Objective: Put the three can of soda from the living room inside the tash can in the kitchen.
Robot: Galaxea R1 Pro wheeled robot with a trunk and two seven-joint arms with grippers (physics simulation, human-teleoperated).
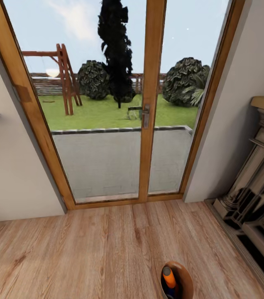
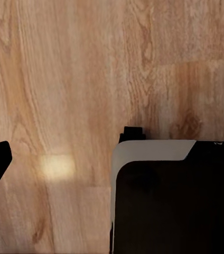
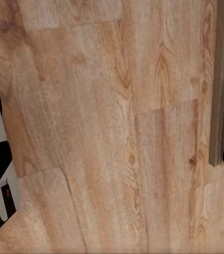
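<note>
In our head view we face a glass door point(image 1: 107, 104) onto a garden, with the fireplace point(image 1: 256, 195) at right. At the bottom edge sits the bin point(image 1: 184, 277), 1 orange can point(image 1: 169, 277) inside. Both wrist views show floor point(image 3: 117, 132); both pincers look open.

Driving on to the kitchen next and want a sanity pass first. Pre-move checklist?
1. Trash can upright with its opening facing up: ok.
2. Orange can inside it: ok.
3. Dark blue can inside it: ok.
4. Third can inside: cannot tell, the head view's edge cuts the bin off.
5. Route straight ahead: not ok, the closed glass door blocks it, so the robot must turn.
6. Clearance to the fireplace on the right: cannot tell.
</note>
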